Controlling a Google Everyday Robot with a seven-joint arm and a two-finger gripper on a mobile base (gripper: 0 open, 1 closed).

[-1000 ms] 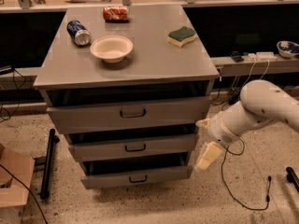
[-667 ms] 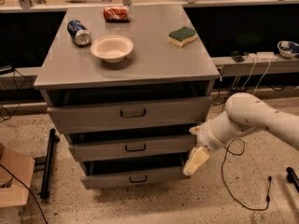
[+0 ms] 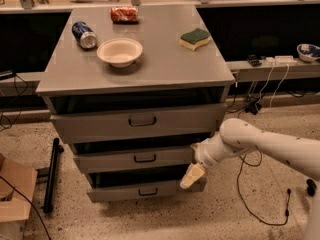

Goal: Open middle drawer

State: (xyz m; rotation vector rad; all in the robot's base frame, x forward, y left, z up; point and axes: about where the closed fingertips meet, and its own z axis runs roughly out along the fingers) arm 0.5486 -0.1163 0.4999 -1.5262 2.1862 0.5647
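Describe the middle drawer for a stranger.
Find the grey cabinet with a bowl on top. The middle drawer is second of three fronts, shorter than the top drawer, wider than the bottom drawer; the claw hangs just under its right end.

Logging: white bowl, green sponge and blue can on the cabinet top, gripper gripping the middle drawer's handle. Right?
No. In the camera view the gripper is not on the handle of the middle drawer; it hangs at the drawer fronts' end on the picture's right, just below that drawer. The white bowl, green sponge and blue can are on the cabinet top.
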